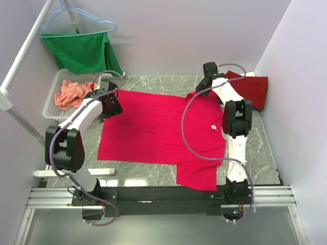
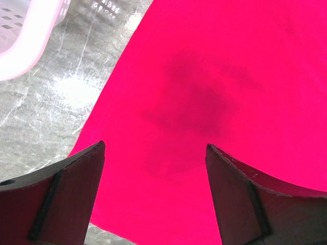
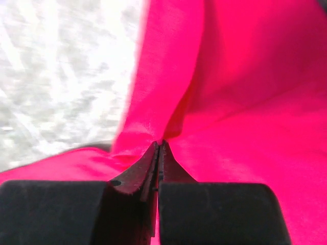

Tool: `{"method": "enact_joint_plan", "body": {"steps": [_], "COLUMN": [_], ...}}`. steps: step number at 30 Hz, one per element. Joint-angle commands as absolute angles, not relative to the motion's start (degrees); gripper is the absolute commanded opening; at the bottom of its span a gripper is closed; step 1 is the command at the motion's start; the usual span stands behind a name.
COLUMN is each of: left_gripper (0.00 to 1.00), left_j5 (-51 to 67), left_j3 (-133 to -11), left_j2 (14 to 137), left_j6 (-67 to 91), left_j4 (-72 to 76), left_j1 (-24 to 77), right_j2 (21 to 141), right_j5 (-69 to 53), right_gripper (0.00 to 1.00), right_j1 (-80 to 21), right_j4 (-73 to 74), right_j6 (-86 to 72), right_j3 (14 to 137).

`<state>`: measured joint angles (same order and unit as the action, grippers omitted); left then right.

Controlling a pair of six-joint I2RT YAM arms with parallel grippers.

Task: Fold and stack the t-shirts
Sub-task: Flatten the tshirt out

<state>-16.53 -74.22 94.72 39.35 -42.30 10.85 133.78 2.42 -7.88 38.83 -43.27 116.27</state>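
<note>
**Beside the basket (image 1: pixel 51 99): red shirt (image 1: pixel 158 127) flat, one corner pinched**

Right of the basket, the red shirt lies spread on the grey marbled table (image 1: pixel 148 84), covering most of its middle. The cloth is nearly flat. One flap juts out from the edge farthest from the basket, toward the arm bases. A small white tag (image 1: pixel 214 127) shows on the half of the shirt away from the basket.

The left gripper (image 1: pixel 110 106) hangs over the shirt's edge nearest the basket. Its wrist view shows the jaws spread wide at (image 2: pixel 156 148), with red shirt (image 2: pixel 214 76) filling the gap between them and nothing caught. Bare table (image 2: pixel 51 102) and a corner of the basket (image 2: pixel 30 35) sit off to one side. The fingertips are clear of the cloth.

The right gripper (image 1: pixel 203 86) is at the shirt's far corner on the side away from the basket. In its wrist view the jaws are clenched tight at (image 3: pixel 159 143), and a ridge of red shirt (image 3: pixel 245 76) rises straight out of the tips, so a fold of that corner is pinched. Pale table (image 3: pixel 51 76) shows beside the fold.

A salmon shirt (image 1: pixel 71 94) lies crumpled inside the basket. A green cloth (image 1: pixel 82 51) hangs just behind the basket on a blue hanger (image 1: pixel 76 18). A dark red shirt (image 1: pixel 253 89) lies across the table from the basket, beyond the right gripper and just beside the red shirt's far corner.
</note>
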Motion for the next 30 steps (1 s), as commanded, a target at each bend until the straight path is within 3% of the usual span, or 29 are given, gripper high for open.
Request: {"method": "enact_joint_plan", "body": {"steps": [1, 4, 7, 14, 18, 25, 30], "left_gripper": [0.85, 0.85, 0.85, 0.84, 0.84, 0.84, 0.84], "left_j5": [-16.61, -16.35, -15.91, -15.47, -15.03, -14.15, -13.36], "left_j3": [-76.64, -76.82, -77.08, -78.05, -78.14, -76.47, -76.81], "left_j2": [95.01, 95.19, 95.54, 96.59, 97.03, 96.94, 97.99], "left_j6": [38.06, 38.06, 37.97, 37.97, 37.97, 38.50, 38.85], "left_j4": [-42.36, -42.45, -42.36, -42.63, -42.19, -40.96, -40.61], "left_j1": [10.55, 10.46, 10.46, 10.46, 10.46, 10.46, 10.46], "right_j2": [130.34, 132.88, 134.65, 133.15, 133.86, 127.01, 130.33], "right_j5": [0.18, -4.30, -8.24, -20.36, -19.35, -9.77, -6.68], "right_gripper": [0.00, 0.03, 0.23, 0.31, 0.31, 0.31, 0.32], "right_j1": [-7.56, -7.56, -7.47, -5.89, -5.54, -5.45, -5.36], "right_j4": [32.44, 30.33, 25.95, 0.62, 7.02, 16.23, 24.77], "right_j6": [-44.38, -44.47, -44.83, -51.58, -50.38, -43.86, -41.93], "right_j3": [119.26, 121.37, 120.86, 109.42, 114.42, 109.95, 116.87]}}
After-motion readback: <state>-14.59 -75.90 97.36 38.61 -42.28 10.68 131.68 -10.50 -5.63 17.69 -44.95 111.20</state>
